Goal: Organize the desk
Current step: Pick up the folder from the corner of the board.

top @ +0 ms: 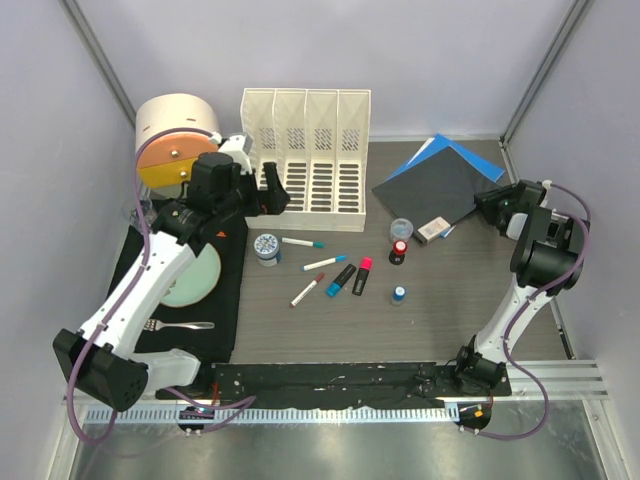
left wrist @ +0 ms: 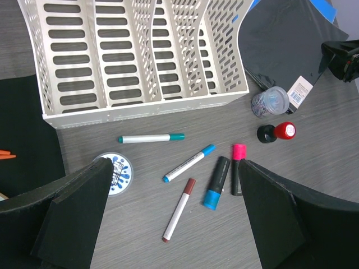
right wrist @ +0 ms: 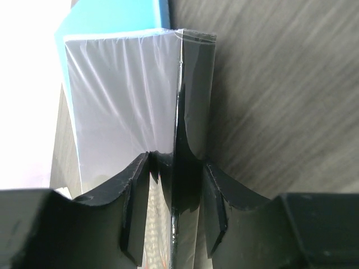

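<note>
- The right end effector [right wrist: 174, 207] is seen astride the edge of a dark folder [top: 432, 185] at the far right of the counter [top: 440, 310]; its fingers [right wrist: 137, 185] bracket the glossy cover, and whether the grip is complete cannot be told.
- The left end effector [left wrist: 174, 218] is held wide open and empty above the scattered markers [left wrist: 189, 163], in front of the white file rack [top: 308, 160].
- A blue folder [top: 470, 155] lies under the dark one, so only the top cover should be pinched; the fingers are best seated deep along the edge before any lift.
- A slow, level lift is advised, since the slick sleeve could slip or drag the blue folder with it.
- A rack slot seems the likely destination, and the small box [top: 433, 230] and the jar [top: 401, 227] nearby should be cleared on the way.
</note>
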